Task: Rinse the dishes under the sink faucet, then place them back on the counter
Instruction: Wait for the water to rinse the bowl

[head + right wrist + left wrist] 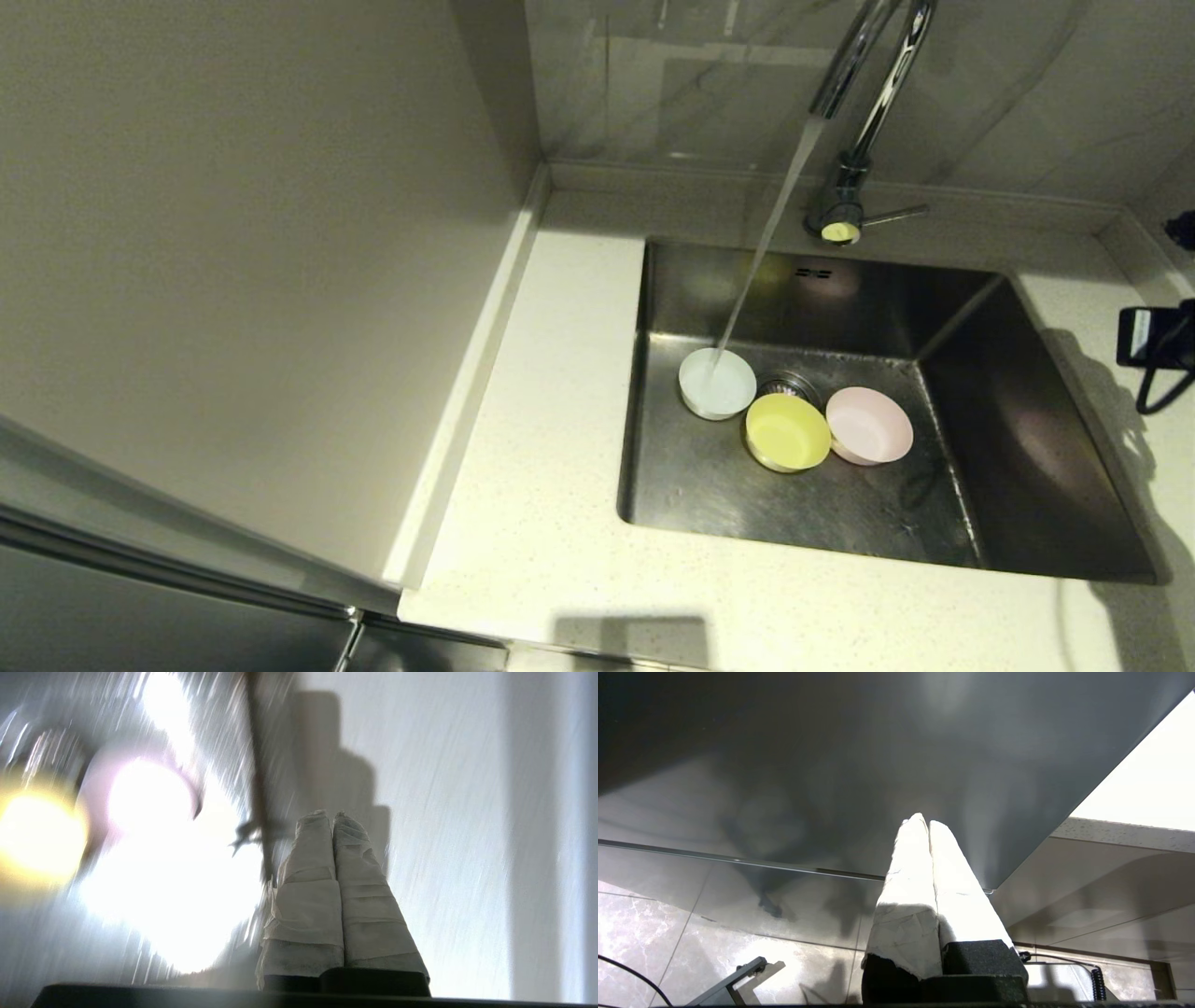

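Note:
Three bowls sit on the floor of the sink (1027, 439): the white bowl (716, 382) under the running stream from the faucet (864, 103), the yellow bowl (787, 431) next to the drain, the pink bowl (868, 425) to its right. In the right wrist view the pink bowl (145, 795) and yellow bowl (37, 835) appear as bright glare. My right gripper (332, 815) is shut and empty above the sink's right side; part of the right arm (1158, 341) shows at the head view's right edge. My left gripper (926, 822) is shut, empty, parked low beside a dark cabinet front.
The counter (551, 485) wraps the sink on the left and front, with a low raised back edge. A tall pale panel (233, 261) rises at the left. The faucet's side lever (894, 216) points right. A tiled floor (654, 938) lies below the left gripper.

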